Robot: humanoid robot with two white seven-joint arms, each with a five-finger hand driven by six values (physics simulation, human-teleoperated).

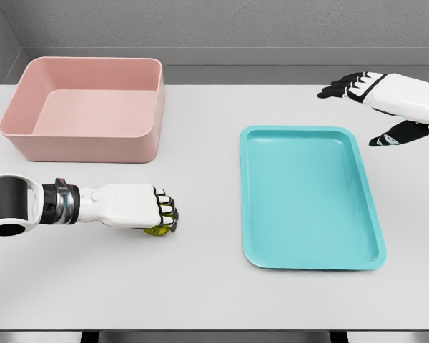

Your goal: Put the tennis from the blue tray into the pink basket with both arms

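Observation:
A yellow-green tennis ball (157, 229) shows only as a sliver under the curled fingers of my left hand (161, 212), which is shut on it just above the white table, left of the middle. The pink basket (28, 136) stands empty at the back left, beyond that hand. The blue tray (357, 157) lies right of centre with nothing in it. My right hand (365, 107) hovers past the tray's far right corner, fingers spread and holding nothing.
The white table (200, 300) runs to a front edge near the bottom of the view. A grey wall rises behind the basket and the tray.

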